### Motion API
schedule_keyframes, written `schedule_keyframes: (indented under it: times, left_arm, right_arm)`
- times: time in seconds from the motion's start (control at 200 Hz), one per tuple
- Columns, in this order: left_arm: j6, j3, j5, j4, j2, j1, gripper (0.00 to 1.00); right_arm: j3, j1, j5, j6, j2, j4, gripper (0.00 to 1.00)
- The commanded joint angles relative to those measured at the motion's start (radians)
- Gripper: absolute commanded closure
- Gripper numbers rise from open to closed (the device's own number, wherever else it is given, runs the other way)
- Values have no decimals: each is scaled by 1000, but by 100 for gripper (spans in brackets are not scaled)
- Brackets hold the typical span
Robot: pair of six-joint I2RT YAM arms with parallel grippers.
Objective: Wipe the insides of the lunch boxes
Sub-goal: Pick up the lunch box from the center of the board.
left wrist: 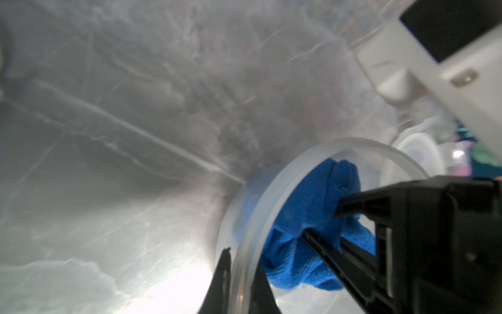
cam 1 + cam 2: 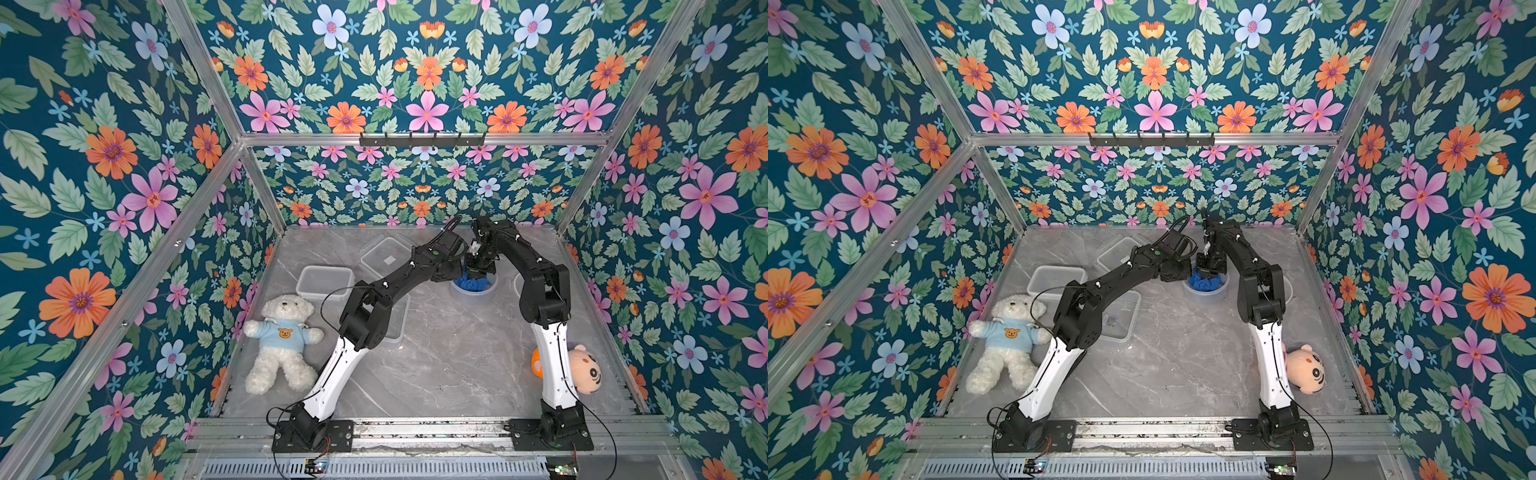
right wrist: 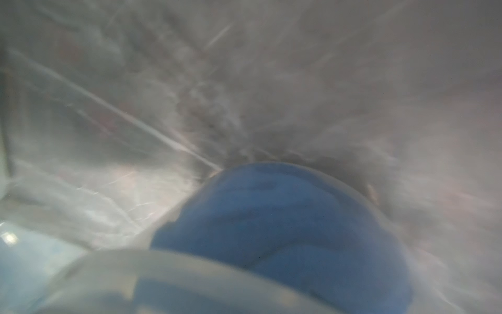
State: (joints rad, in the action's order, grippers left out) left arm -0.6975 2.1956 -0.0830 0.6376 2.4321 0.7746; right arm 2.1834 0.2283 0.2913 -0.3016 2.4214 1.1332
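Meanwhile, the left pincer (image 1: 241,271) was clamped on the rim of the round lunch box (image 2: 473,297), which stood toward the back of the marble surface (image 2: 449,357), while the right pincer (image 2: 476,272) hung inside it, closed on the bunched blue cloth (image 2: 469,285), the rectangular lunch box (image 2: 324,282) sitting well apart.
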Motion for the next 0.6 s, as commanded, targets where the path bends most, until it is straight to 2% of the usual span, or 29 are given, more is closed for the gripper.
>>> schedule_keyframes:
  times: [0.0,0.1,0.205,0.31,0.385,0.525,0.595]
  left_arm:
    - [38,-2,42,31,-21,10,99]
    - [40,-10,83,38,-20,11,99]
    - [40,-17,116,37,-22,11,99]
    - [32,-17,134,31,-24,9,100]
    - [28,-19,150,28,-28,11,100]
    - [26,-18,170,29,-39,8,100]
    - [28,-26,181,34,-48,8,100]
  right_arm:
    - [-11,30,240,-22,-1,-128,100]
    - [-34,56,253,-11,-14,-86,100]
    - [-161,60,248,-11,-85,-65,100]
    - [-273,59,158,34,-149,13,100]
    - [-342,60,17,69,-186,79,100]
    - [-352,57,-420,77,-192,230,100]
    - [-308,46,-505,73,-167,276,100]
